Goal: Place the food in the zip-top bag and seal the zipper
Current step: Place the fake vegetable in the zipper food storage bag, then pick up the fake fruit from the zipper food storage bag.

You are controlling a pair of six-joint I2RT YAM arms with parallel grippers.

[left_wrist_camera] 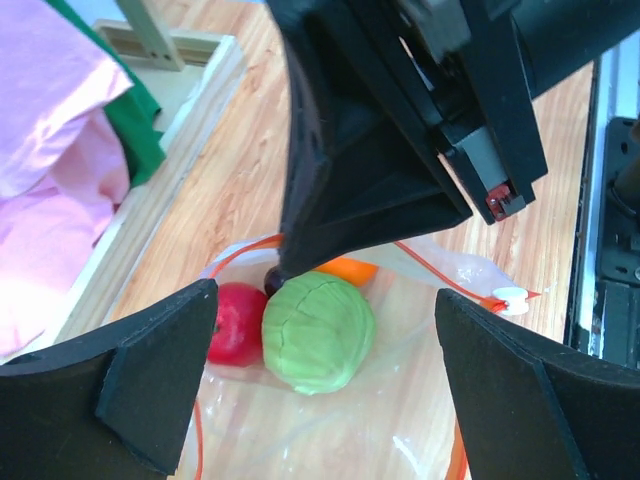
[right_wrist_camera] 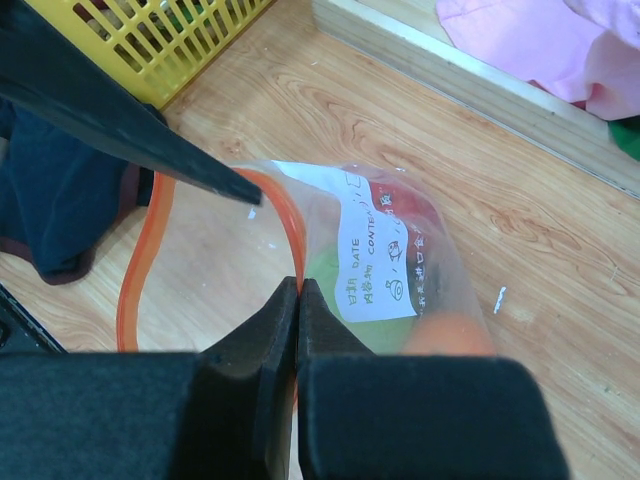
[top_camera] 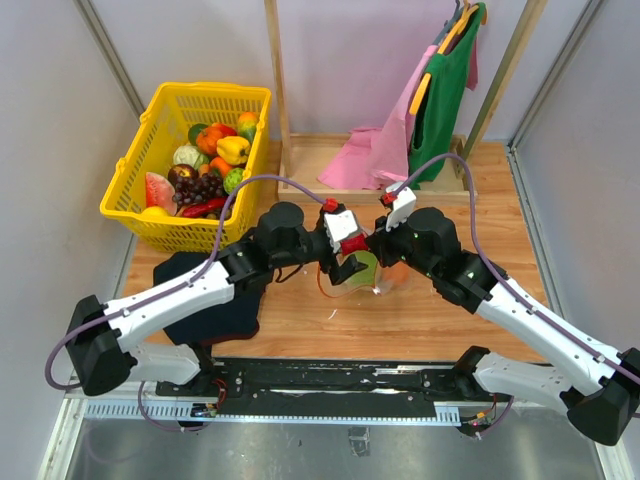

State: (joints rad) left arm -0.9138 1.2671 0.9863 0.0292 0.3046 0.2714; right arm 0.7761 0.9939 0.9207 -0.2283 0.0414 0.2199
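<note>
Your left end effector (left_wrist_camera: 322, 300) is spread wide, gripping nothing, poised over the zip-top bag (right_wrist_camera: 400, 230). Your right end effector (right_wrist_camera: 298, 300) is pinched closed on the bag's clear film at the mouth, beside the zipper (right_wrist_camera: 140, 270). The bag sits on the wooden surface (right_wrist_camera: 400, 130) between the arms. It's crinkly and clear, with a white printed label, a looping red-orange strip and a white slider tab (left_wrist_camera: 510, 297). Inside, a pale green cabbage (left_wrist_camera: 318, 335) touches a red apple (left_wrist_camera: 238, 322). The yellow basket (top_camera: 165, 228) is far-left.
</note>
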